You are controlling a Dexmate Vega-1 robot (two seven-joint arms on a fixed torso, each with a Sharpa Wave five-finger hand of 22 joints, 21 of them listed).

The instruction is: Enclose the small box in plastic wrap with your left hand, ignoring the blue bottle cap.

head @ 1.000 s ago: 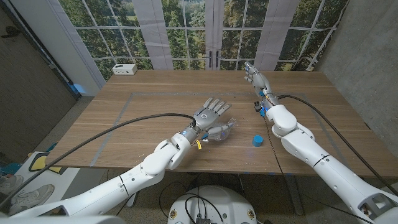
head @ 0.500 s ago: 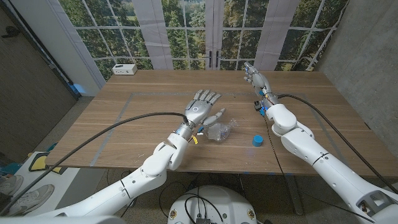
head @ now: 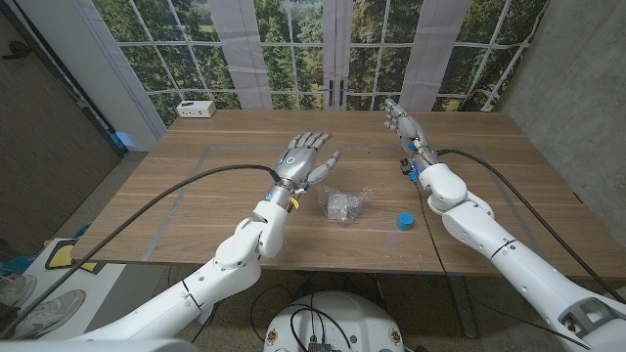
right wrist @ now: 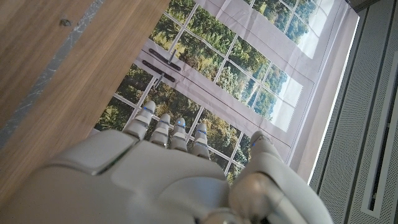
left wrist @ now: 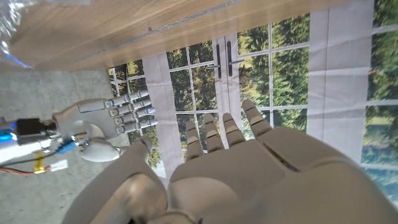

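- The left hand (head: 297, 156) has lifted off and drawn back, fingers spread and holding nothing.
- The small box (head: 341, 204), bundled in crinkled plastic wrap (head: 364, 197), now lies free on the table (head: 196, 196), near and to the right of its wrist.
- The wrapping looks about finished.
- The right hand (head: 399, 116) waits far off, fingers loosely extended and empty; the blue bottle cap (head: 405, 222) lies untouched.

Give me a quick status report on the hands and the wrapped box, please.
Left hand open, raised clear of the wrapped box. Right hand open, at the far edge of the table. Blue bottle cap apart from the box, nothing obstructing.
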